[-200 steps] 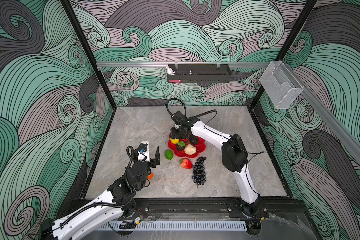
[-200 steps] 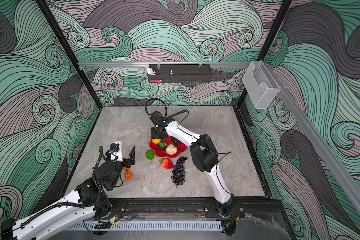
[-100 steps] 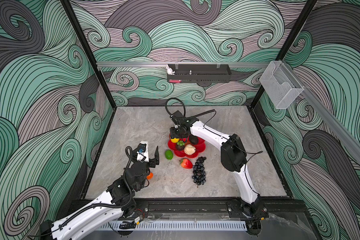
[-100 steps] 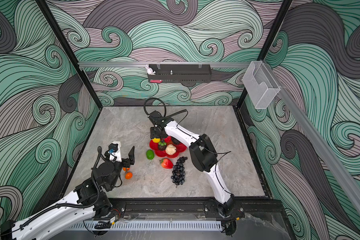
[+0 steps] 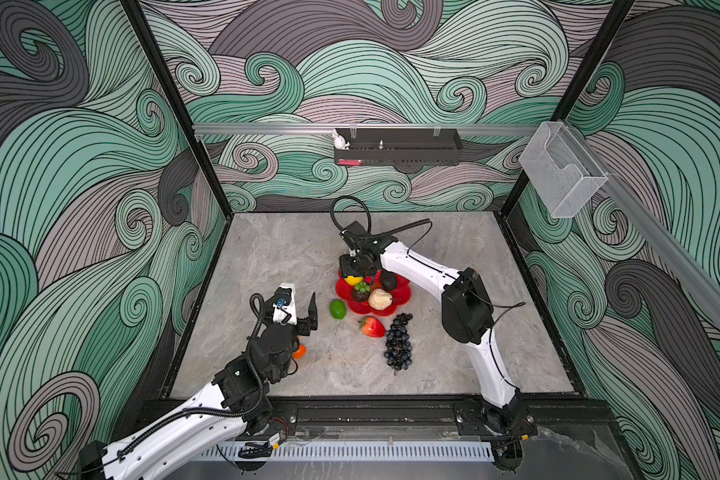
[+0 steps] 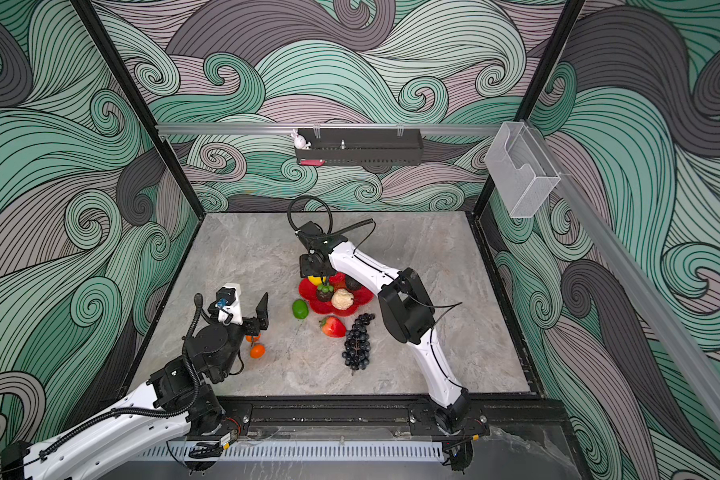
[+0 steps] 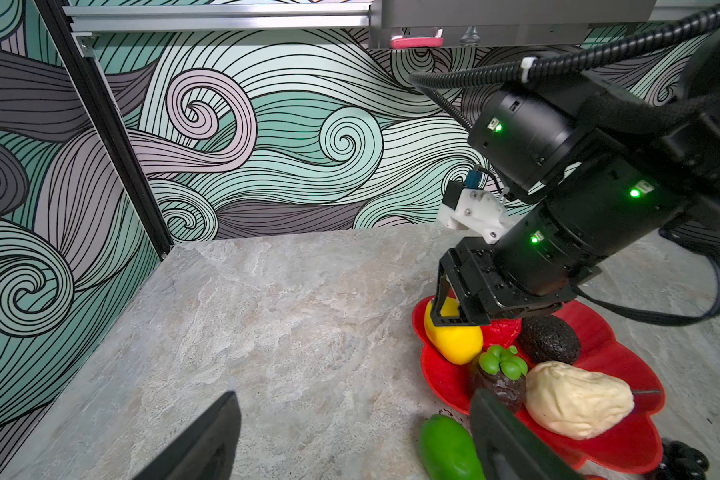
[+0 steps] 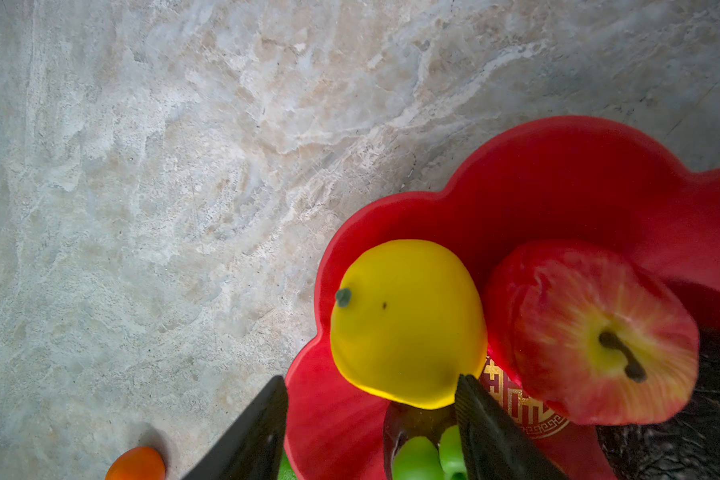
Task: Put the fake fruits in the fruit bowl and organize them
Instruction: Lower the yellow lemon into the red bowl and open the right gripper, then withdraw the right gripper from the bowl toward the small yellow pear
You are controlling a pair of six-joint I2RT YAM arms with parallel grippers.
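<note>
Step, as I judge it: setting down the glossy yellow plastic lemon (image 8: 408, 324) in the shallow red flower-shaped fruit bowl (image 8: 558, 166). The lemon lies in the bowl under my right hand (image 8: 371, 386), whose fingers are spread, one tip touching it, not pinching.

Next move: lift clear without nudging it, then fetch a loose fruit.

My left hand (image 7: 352, 399) is spread wide and empty above the grey stone bench (image 5: 287, 257), with the green plastic lime (image 5: 337, 309) just beyond its fingertips.

- **In the bowl:**
  - 1 lemon
  - 1 red apple (image 8: 591, 332)
  - 1 dark avocado (image 7: 549, 338)
  - 1 dark leaf-topped fruit (image 7: 501, 382)
  - 1 cream lumpy fruit (image 7: 578, 399)
- **On the bench:**
  - 1 lime
  - 1 red strawberry (image 5: 371, 327)
  - 1 dark grape bunch (image 5: 398, 343)
  - 1 small orange (image 6: 257, 351) beside my left hand, maybe a second hidden under it
</note>
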